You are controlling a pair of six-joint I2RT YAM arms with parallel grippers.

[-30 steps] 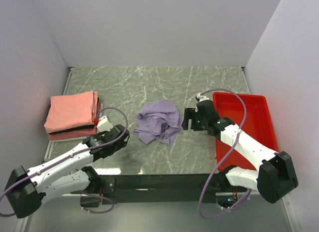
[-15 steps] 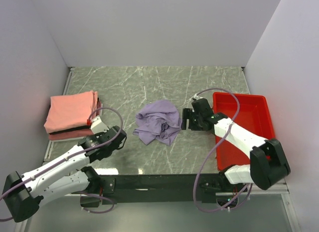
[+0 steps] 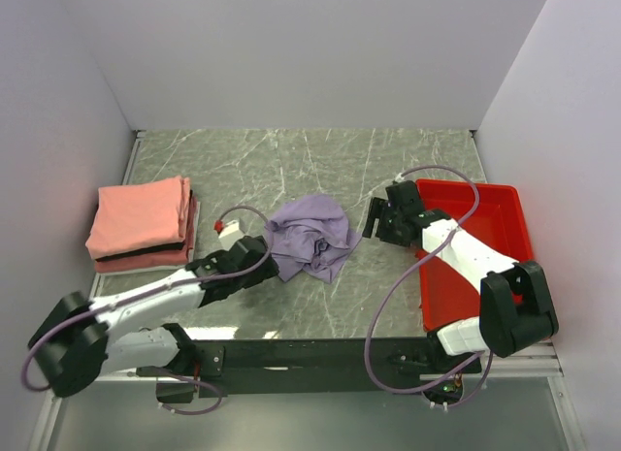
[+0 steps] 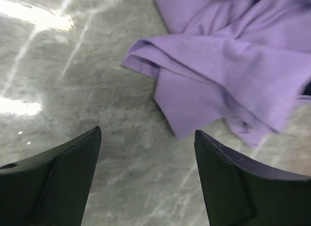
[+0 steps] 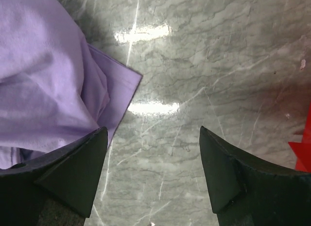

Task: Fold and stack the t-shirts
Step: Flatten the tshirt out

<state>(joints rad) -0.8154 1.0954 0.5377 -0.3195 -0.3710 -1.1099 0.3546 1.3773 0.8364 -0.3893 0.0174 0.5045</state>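
Note:
A crumpled lavender t-shirt (image 3: pixel 310 236) lies in the middle of the marble table. My left gripper (image 3: pixel 266 254) is low at its left edge, open, with bare marble between the fingers. The left wrist view shows the lavender cloth (image 4: pixel 233 65) just ahead of the left gripper (image 4: pixel 147 131). My right gripper (image 3: pixel 373 218) is at the shirt's right edge, open and holding nothing. In the right wrist view the lavender shirt's hem (image 5: pixel 43 85) reaches the left finger (image 5: pixel 73 172) of the right gripper (image 5: pixel 153 130). A stack of folded t-shirts (image 3: pixel 141 218), salmon-pink over darker red, sits at the left.
A red plastic tray (image 3: pixel 495 218) stands at the right, partly under the right arm, and one of its corners (image 5: pixel 303 155) shows in the right wrist view. White walls close in the table on the left, back and right.
My left arm has swung right from beside the folded stack to the lavender shirt's left edge, and its jaws have opened. My right gripper has shifted slightly back, still open.

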